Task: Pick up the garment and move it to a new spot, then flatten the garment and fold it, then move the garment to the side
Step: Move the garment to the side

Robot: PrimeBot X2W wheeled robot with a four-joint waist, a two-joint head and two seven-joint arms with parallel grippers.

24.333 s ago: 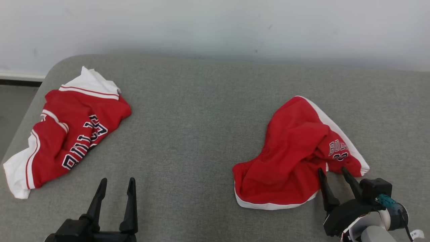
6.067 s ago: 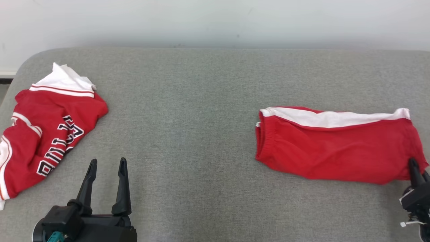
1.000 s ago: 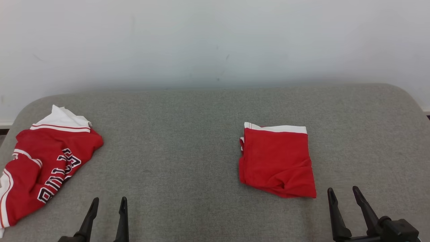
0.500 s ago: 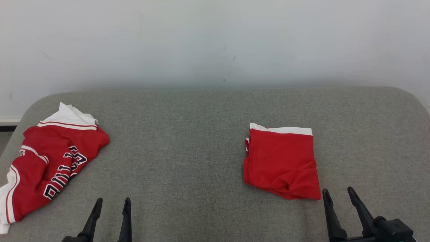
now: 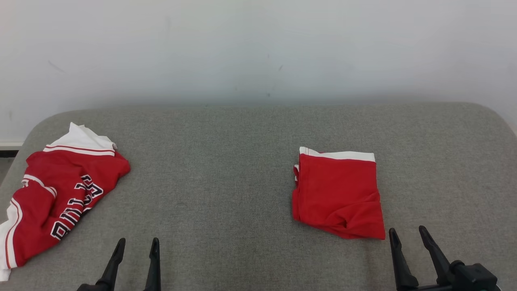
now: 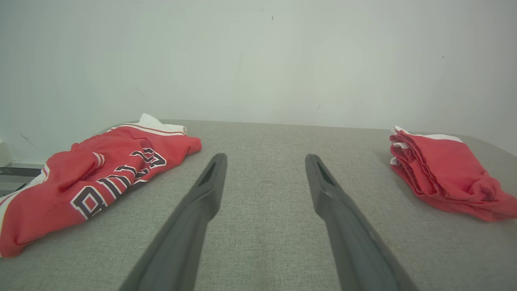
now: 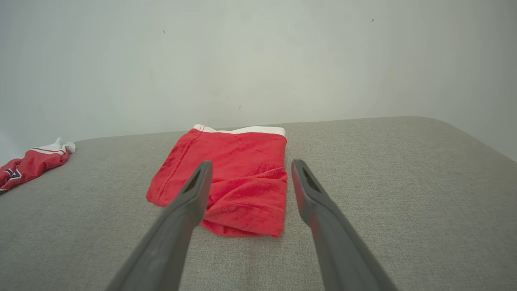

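Note:
The garment (image 5: 337, 194) is a pair of red shorts with a white band, folded into a small square on the grey surface, right of centre. The right wrist view has the folded garment (image 7: 230, 178) just ahead of my right fingers, and it lies at the far right (image 6: 440, 173) of the left wrist view. My right gripper (image 5: 407, 233) stands open at the lower right, just short of the fold's near right corner, holding nothing. Open and empty too, my left gripper (image 5: 136, 244) is at the lower left over bare surface.
A crumpled red and white jersey (image 5: 56, 194) with dark lettering lies at the left edge of the grey padded surface (image 5: 218, 178); it also appears as the jersey (image 6: 93, 178) in the left wrist view. A pale wall (image 5: 258, 48) runs behind. The surface rounds off at its corners.
Over the last second the whole head picture shifted slightly, so the camera moved. Both grippers stayed open, and the folded garment lies where it was.

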